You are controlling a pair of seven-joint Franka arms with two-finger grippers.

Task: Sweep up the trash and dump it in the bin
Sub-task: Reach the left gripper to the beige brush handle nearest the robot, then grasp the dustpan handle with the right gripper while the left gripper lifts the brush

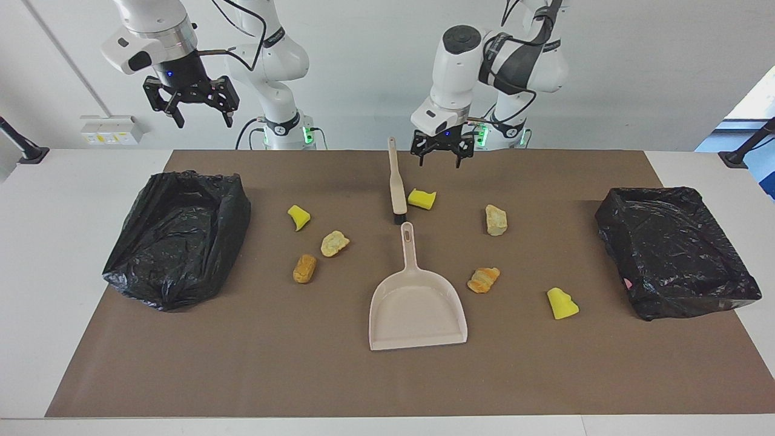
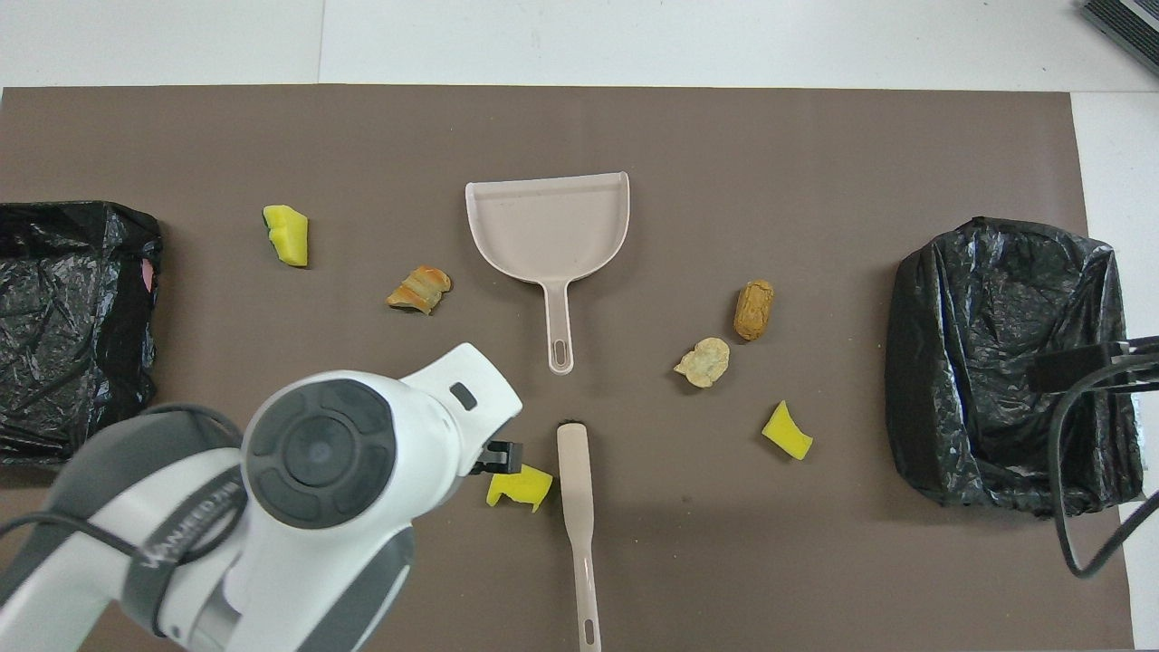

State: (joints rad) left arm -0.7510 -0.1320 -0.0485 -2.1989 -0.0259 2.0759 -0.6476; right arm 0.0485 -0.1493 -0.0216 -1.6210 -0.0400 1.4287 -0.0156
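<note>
Reaching for the brush (image 1: 396,181), my left claw (image 1: 441,153) hangs open above the sponge (image 1: 421,198) at its 3 o'clock; I should shift over the handle. Trash (image 1: 496,220) lies scattered around the dustpan (image 1: 416,303); my right claw (image 1: 198,109) waits open.

Facing cam sits high across the bench (image 1: 36,254), looking back at both arm bases, wide enough to take in the whole brown mat (image 1: 303,375). Overhead cam is above the robots' end, pointing forward and steeply down, closer in. Both share the mat, dustpan (image 1: 418,303) (image 2: 548,226), brush (image 1: 396,181) (image 2: 578,507) and two black-lined bins (image 1: 175,236) (image 2: 1005,362), half a turn apart.
</note>
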